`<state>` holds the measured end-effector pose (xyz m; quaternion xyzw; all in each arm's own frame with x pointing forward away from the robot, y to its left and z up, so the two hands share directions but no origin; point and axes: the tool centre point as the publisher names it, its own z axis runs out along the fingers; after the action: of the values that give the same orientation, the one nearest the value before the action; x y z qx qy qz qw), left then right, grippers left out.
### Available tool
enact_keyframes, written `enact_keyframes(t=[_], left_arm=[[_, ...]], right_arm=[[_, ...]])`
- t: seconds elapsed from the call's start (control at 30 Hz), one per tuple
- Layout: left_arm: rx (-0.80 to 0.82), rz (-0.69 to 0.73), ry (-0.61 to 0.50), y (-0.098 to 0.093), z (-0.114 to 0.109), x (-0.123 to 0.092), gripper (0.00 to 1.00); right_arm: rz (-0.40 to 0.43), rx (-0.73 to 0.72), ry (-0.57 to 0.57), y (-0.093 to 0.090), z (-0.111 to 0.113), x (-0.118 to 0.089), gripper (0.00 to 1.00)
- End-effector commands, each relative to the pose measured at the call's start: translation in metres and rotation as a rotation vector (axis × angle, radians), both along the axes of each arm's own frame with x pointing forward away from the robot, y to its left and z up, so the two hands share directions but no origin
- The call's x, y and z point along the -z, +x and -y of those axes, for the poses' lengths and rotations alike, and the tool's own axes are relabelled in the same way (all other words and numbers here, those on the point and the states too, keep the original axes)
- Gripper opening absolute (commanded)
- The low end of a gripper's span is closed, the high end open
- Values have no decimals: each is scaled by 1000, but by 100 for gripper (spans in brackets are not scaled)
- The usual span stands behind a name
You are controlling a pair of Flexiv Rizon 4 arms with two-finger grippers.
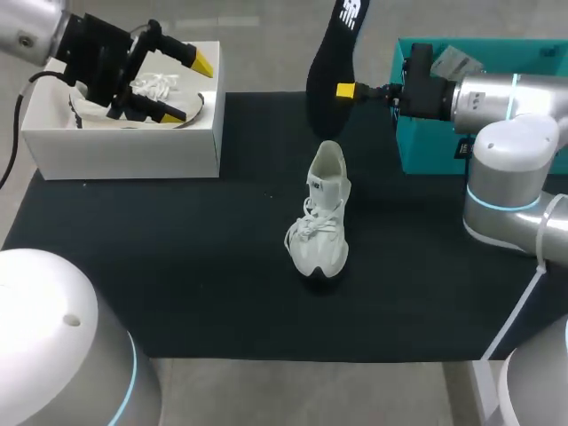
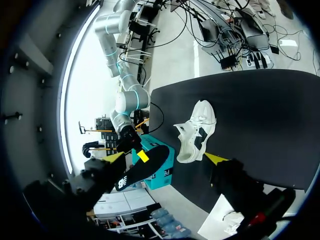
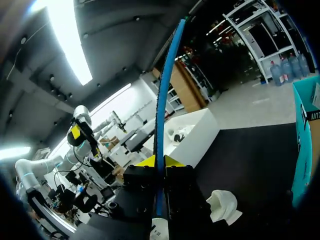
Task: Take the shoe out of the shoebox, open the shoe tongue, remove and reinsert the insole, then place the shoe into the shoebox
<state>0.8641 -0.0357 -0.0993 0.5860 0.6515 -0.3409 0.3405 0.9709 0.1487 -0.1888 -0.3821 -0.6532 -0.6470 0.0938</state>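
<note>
A white sneaker (image 1: 320, 224) stands alone on the black mat (image 1: 177, 266), heel toward the far edge, its tongue pulled open. My right gripper (image 1: 346, 90) is shut on the black insole (image 1: 332, 53), which it holds upright in the air beyond the sneaker's heel. In the right wrist view the insole (image 3: 163, 110) shows edge-on between the yellow fingertips (image 3: 148, 161), with the sneaker (image 3: 223, 205) lower down ahead. My left gripper (image 1: 191, 89) hovers open and empty over the white shoebox (image 1: 124, 146). From the left wrist view I see the sneaker (image 2: 196, 131) and the insole (image 2: 142, 165).
A second white shoe (image 1: 151, 93) lies inside the white shoebox at the mat's far left. A teal box (image 1: 426, 133) stands at the far right, behind my right arm. Bare mat surrounds the sneaker on all sides.
</note>
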Motion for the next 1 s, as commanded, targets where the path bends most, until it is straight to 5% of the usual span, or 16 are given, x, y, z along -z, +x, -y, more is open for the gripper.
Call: enact_keyframes(t=[0.03, 0.53, 1.0], left_arm=[[1, -1, 6, 0, 0, -1, 100], [1, -1, 6, 0, 0, -1, 100], [1, -1, 6, 0, 0, -1, 100]], right_arm=[[-25, 14, -22, 17, -22, 11, 0], [56, 28, -133, 32, -1, 36, 0], [12, 42, -142, 24, 17, 85, 0]])
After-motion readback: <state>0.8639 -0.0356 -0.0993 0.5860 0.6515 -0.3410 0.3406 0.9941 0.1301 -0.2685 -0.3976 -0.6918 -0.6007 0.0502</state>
